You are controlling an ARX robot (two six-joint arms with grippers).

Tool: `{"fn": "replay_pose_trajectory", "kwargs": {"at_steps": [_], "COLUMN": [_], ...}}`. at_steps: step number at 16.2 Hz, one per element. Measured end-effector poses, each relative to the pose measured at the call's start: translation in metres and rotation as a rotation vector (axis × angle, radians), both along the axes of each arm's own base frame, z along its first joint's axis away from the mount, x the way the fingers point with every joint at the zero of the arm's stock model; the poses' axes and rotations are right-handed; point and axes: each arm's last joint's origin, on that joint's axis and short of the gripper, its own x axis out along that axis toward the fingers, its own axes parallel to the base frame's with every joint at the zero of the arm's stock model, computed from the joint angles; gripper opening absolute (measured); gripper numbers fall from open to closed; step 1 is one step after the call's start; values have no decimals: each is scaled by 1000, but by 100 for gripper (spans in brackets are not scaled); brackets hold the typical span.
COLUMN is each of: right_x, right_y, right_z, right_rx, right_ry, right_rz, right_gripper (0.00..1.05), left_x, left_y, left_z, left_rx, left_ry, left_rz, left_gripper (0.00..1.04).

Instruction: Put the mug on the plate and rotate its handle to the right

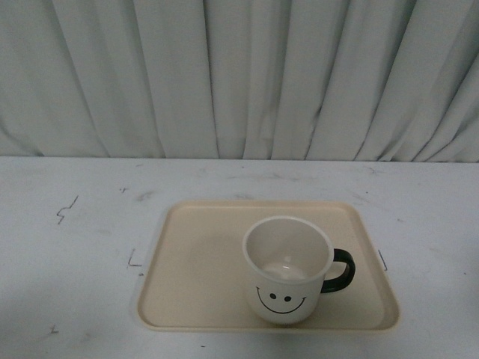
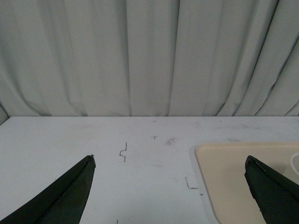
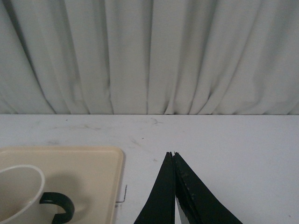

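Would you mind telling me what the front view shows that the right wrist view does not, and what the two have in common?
Only the front view shows the whole plate, the smiley face on the mug, and the mug's empty inside; no arm appears there.

Only the right wrist view shows the right hand, its fingers closed together with nothing between them, over bare table beside the plate.

Both show the mug upright on the plate, its dark handle pointing right, and the curtain behind.
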Motion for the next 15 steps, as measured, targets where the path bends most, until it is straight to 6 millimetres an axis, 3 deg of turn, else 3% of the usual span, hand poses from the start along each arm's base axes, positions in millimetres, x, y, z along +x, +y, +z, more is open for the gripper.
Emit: {"fn": "replay_pose_trajectory", "kwargs": {"at_steps": [9, 15], "right_x": [-14, -35], "right_y": [-7, -7], "right_z": [6, 8], "right_rx": [2, 2], "right_ry": [-34, -37], "right_rz": [-30, -30], "right_gripper": [2, 2], "left_x": [0, 0], "left_y": [0, 0], "left_z": [0, 0], "left_rx": [0, 0], "left_ry": [0, 0], "left_rz": [0, 0], "left_gripper": [98, 98]}}
